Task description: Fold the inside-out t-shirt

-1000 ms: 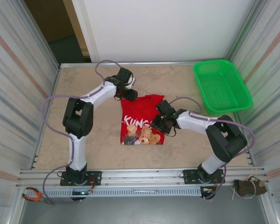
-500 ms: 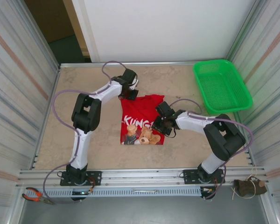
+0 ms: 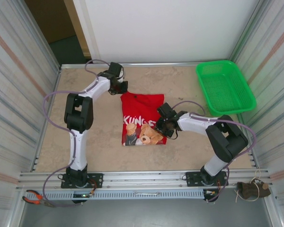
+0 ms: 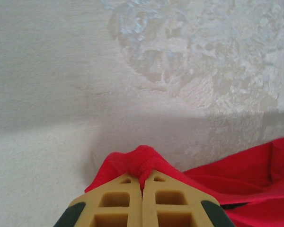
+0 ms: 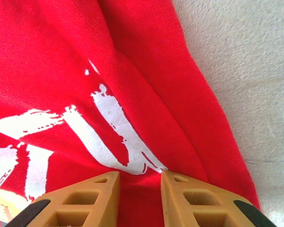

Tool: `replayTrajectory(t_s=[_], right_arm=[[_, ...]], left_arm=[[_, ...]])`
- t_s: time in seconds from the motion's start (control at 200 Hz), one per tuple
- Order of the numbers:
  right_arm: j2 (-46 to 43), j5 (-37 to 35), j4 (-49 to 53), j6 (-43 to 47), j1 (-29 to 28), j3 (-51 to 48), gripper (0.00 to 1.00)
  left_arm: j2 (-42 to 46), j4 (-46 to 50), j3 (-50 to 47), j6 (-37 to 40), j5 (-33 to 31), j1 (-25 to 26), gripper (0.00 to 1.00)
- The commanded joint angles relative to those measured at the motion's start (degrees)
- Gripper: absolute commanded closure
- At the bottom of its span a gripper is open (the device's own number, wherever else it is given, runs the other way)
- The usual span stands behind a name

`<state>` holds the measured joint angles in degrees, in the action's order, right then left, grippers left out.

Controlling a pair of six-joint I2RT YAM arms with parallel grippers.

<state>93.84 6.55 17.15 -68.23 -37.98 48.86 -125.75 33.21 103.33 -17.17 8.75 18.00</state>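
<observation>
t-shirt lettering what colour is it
White lettering on the red t-shirt, clearest in the right wrist view.

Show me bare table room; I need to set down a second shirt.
Free: table between t-shirt hem and arm bases; also between t-shirt and green basket. Crowded: left claw at its far corner, right claw on its right edge.

Found the t-shirt point(image 3: 141, 118) on the worktop point(image 3: 94, 137), basket point(image 3: 225, 87) behind to its right; left end effector point(image 3: 119, 88) at its far-left corner, right end effector point(image 3: 159, 126) on its right edge.

Green basket point(image 3: 226, 88) at table point(image 3: 99, 142) far-right corner; pliers point(image 3: 35, 197) near-left.
</observation>
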Motion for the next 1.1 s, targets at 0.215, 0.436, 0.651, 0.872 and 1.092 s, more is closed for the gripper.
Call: replayTrajectory(t_s=[0.215, 0.436, 0.651, 0.872, 1.092], right_arm=[[-2.17, -4.21, 9.7, 3.1, 0.32, 2.4, 0.71], [-6.63, -5.12, 15.51, 18.57, 7.93, 14.36, 0.71], [3.73, 4.35, 10.93, 28.22, 14.62, 26.92, 0.73], [17.54, -0.18, 13.35, 35.48, 13.5, 39.3, 0.63], [25.78, -7.02, 17.74, 39.89, 9.59, 47.44, 0.53]], left_arm=[[2.72, 1.31, 1.22, -1.38, 5.17, -0.19, 0.38], [20.57, -1.81, -15.81, -7.46, 8.31, 1.96, 0.36], [31.9, -12.49, -37.1, -18.69, 12.71, 9.93, 0.36], [30.53, -16.0, -44.22, -22.4, 10.95, 17.48, 0.37], [30.66, -20.73, -50.63, -25.94, 10.07, 19.87, 0.38]])
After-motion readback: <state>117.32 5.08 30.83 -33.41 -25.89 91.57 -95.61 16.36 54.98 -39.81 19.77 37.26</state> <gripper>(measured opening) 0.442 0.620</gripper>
